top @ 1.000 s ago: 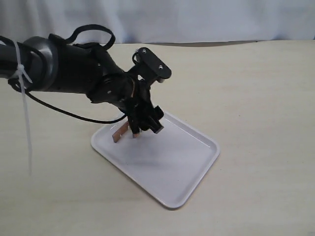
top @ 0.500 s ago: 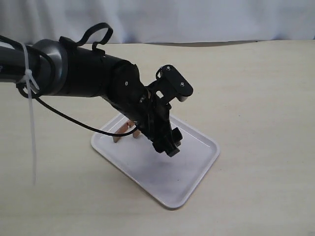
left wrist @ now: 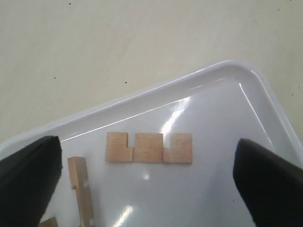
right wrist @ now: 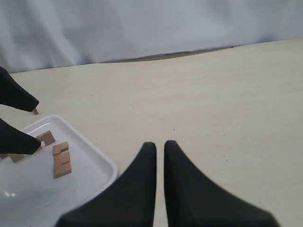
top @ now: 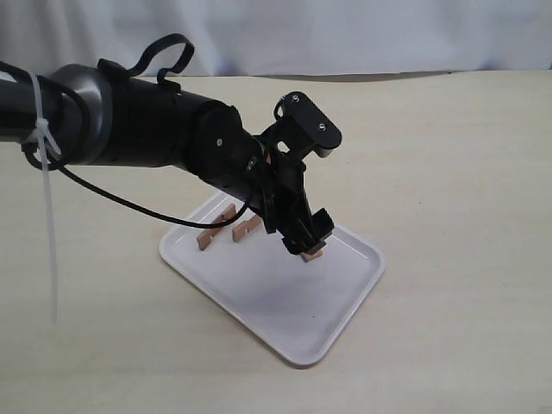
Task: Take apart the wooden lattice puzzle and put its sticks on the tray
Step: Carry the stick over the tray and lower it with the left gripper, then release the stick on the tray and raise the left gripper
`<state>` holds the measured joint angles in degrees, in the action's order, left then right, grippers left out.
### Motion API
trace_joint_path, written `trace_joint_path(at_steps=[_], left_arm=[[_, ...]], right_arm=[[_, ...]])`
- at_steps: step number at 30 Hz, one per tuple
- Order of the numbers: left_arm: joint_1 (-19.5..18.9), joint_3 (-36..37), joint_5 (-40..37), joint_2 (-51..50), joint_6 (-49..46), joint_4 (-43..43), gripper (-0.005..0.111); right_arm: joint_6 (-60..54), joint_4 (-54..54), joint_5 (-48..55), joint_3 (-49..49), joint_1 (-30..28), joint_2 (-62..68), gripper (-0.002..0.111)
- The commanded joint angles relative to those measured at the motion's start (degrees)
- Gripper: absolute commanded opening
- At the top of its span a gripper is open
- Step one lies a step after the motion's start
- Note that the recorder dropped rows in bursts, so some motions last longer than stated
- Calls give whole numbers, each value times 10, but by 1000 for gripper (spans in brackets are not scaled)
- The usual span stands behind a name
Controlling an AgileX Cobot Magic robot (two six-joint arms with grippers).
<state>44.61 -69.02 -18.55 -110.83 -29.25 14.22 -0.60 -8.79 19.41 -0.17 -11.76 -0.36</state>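
Observation:
The white tray (top: 285,302) lies mid-table. No assembled lattice shows, only separate sticks. My left gripper (top: 307,236) hovers open over the tray, just right of its centre. Between its wide-spread fingers (left wrist: 28,179) a notched stick (left wrist: 149,148) lies flat on the tray, just released, and it also shows below the gripper as stick (top: 313,256). Two more sticks (top: 205,237) (top: 246,227) lie at the tray's back left; one of them is the slat (left wrist: 80,189). My right gripper (right wrist: 160,147) is shut on nothing above bare table beside the tray (right wrist: 102,163). It is outside the exterior view.
A pale wooden tabletop (top: 448,172) surrounds the tray, and a white curtain (top: 345,34) hangs behind it. The left arm's black body and loose cable (top: 129,203) reach in from the left above the table.
My left gripper has swung from the tray's back left corner to just right of its centre. A third stick now lies on the tray under its open fingers.

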Motion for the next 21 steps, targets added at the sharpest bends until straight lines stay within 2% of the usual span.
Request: trace_joint_path(at_steps=[1,8,11,16,21], left_arm=[[-3,-5,13,9,6,-2,92],[-30,-5,44,28,10,-2,92],[-70,-5,44,28,10,-11,92],[-162,-4,60,24,45,3,92],[-225,-4,120,-14,58,89,92]], right_arm=[[0,0,0,2,1,4,6],[0,0,0,2,1,4,6],[0,0,0,2,1,4,6],[0,0,0,2,1,4,6],[0,0,0,2,1,4,6]])
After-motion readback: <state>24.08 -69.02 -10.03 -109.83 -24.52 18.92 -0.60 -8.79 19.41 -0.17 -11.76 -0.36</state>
